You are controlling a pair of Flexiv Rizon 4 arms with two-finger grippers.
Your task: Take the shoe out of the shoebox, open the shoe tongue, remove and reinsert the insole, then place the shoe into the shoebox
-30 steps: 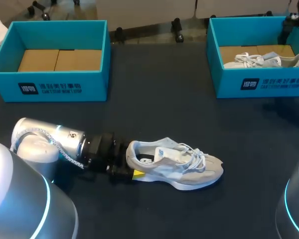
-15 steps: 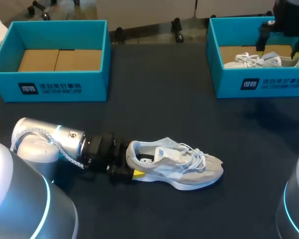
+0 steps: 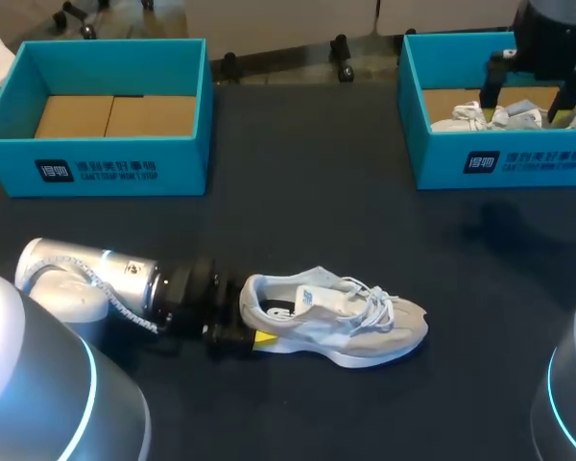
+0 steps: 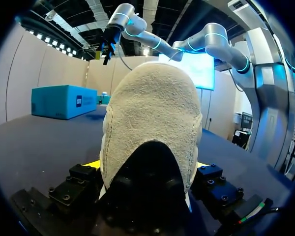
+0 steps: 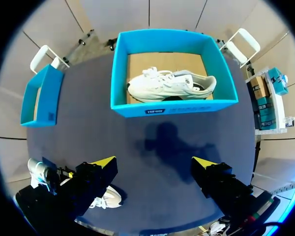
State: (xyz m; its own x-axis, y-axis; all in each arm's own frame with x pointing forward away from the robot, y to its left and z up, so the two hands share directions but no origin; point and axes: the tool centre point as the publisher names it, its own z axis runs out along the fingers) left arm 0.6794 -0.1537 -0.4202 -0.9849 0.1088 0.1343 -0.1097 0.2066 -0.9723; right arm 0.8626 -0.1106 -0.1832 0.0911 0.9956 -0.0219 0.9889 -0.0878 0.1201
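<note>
Shoe [image 3: 336, 322] – lies on its sole on the table [image 3: 307, 221], lower middle of the head view, heel to frame left, toe to frame right. It is out of both boxes, so I judge the step in hand is opening the tongue [image 3: 317, 298].

How to do it well:
- Left gripper [image 3: 250, 325] acts as the anchor. I keep the heel pinned low against the table so the shoe cannot skate or tip when the tongue is pulled.
- Right gripper [image 3: 526, 91] must cross to the shoe and come down just behind the laces [image 3: 379, 303]. It should pinch only the tongue's free edge and draw it up and toward the toe.
- Risk: snagging a lace loop, or a pull that drags the heel out of the left fingers.

Positions:
- Left shoebox [image 3: 96, 163], upper left of the head view, holds nothing.
- Left gripper [image 4: 146, 164] is clamped on the shoe's heel. In its wrist view the heel fills the gap between the fingers, a yellow tip showing on either side.
- Right gripper [image 5: 154, 163] has its fingers spread wide and holds nothing. It hangs above the bare table just in front of the right shoebox [image 3: 499, 163], upper right, which holds a second shoe [image 3: 504, 117], and is well apart from the shoe on the table.
</note>
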